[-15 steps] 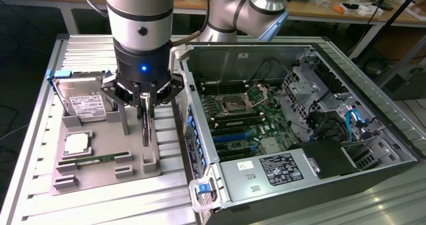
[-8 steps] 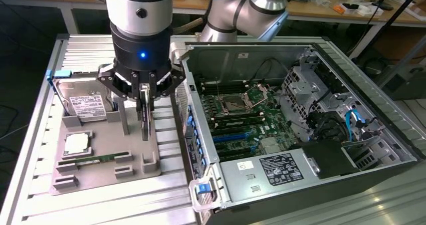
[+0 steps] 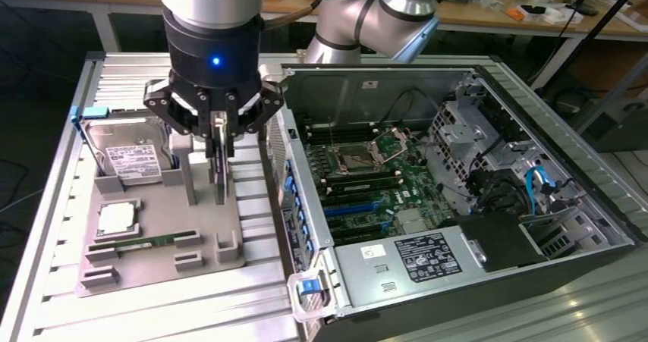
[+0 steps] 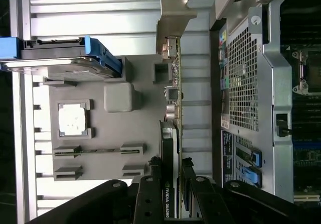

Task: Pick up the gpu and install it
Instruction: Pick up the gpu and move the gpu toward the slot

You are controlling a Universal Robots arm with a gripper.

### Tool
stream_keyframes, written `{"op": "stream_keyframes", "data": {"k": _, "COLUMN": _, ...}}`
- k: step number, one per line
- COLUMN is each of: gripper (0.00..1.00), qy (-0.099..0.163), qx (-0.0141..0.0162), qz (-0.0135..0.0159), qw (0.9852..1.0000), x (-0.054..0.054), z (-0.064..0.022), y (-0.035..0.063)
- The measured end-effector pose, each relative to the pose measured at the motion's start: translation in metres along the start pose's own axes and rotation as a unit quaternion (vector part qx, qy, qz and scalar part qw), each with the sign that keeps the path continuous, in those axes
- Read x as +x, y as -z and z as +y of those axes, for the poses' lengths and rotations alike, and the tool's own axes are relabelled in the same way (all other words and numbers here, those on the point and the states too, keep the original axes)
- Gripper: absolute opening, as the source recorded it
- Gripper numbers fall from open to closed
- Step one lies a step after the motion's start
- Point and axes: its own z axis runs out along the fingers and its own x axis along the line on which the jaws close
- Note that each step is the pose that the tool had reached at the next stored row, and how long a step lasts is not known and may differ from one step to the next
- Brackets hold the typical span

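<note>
Pincer (image 3: 220, 136) gripped the gpu (image 3: 220, 179) by its top edge; card held on edge above the tray (image 3: 152, 265), long axis parallel to the computer case (image 3: 344, 92) wall just beside it.

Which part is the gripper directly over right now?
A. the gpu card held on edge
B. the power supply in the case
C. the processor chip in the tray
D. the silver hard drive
A: the gripper hangs right around the gpu, which is held on edge above the gray tray.
</note>
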Motion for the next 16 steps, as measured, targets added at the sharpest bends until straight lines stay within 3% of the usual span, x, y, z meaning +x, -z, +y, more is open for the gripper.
{"op": "stream_keyframes", "data": {"k": 10, "gripper": 0.27, "qy": 0.0, "qx": 0.0, "qz": 0.0, "qw": 1.0, "x": 0.0, "z": 0.0015, "y": 0.0281}}
{"op": "stream_keyframes", "data": {"k": 15, "gripper": 0.27, "qy": 0.0, "qx": -0.0001, "qz": 0.0, "qw": 1.0, "x": 0.0, "z": 0.0026, "y": 0.049}}
{"op": "stream_keyframes", "data": {"k": 16, "gripper": 0.27, "qy": 0.0, "qx": -0.0001, "qz": 0.0, "qw": 1.0, "x": 0.001, "z": 0.003, "y": 0.0575}}
